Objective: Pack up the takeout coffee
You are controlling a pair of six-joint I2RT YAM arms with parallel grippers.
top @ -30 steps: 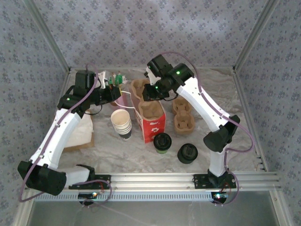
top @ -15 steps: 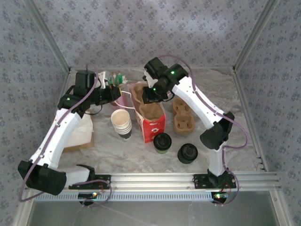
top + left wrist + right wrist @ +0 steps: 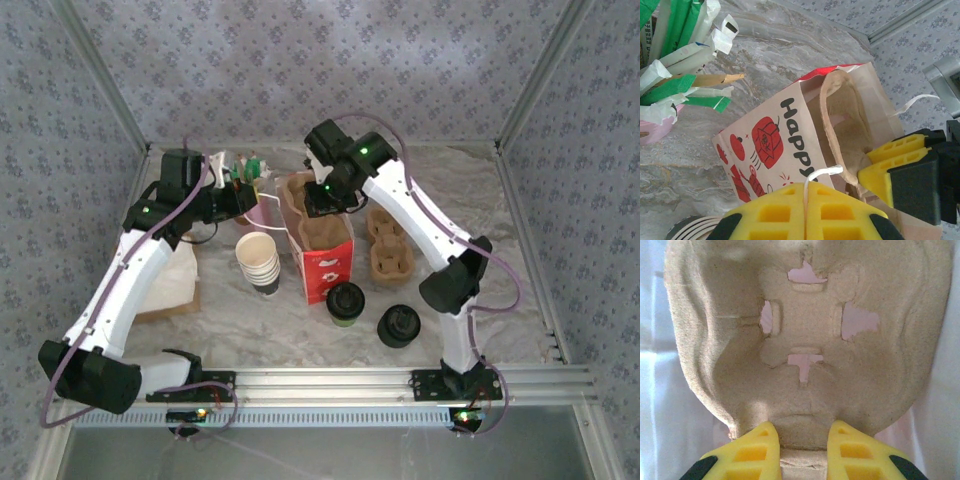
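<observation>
The takeout coffee [image 3: 345, 303], a dark cup with a black lid, stands on the table in front of the red-and-white paper bag [image 3: 327, 262]. My left gripper [image 3: 243, 203] is shut on the bag's white string handle [image 3: 823, 171], pinched between its yellow fingers [image 3: 775, 212]. The bag [image 3: 775, 142] stands open. My right gripper [image 3: 322, 203] is over the bag's mouth, shut on the middle ridge of a brown pulp cup carrier [image 3: 810, 325] that sits in the bag. The right gripper [image 3: 802, 445] has one fingertip on each side of that ridge.
A stack of white paper cups [image 3: 260, 262] stands left of the bag. A squat pile of black lids [image 3: 400, 325] sits right of the coffee. More pulp carriers [image 3: 390, 245] lie right of the bag. A pink cup of wrapped sticks [image 3: 670, 85] is behind my left gripper.
My right arm has shifted a little to the left with the carrier over the bag. The left arm has stayed still.
</observation>
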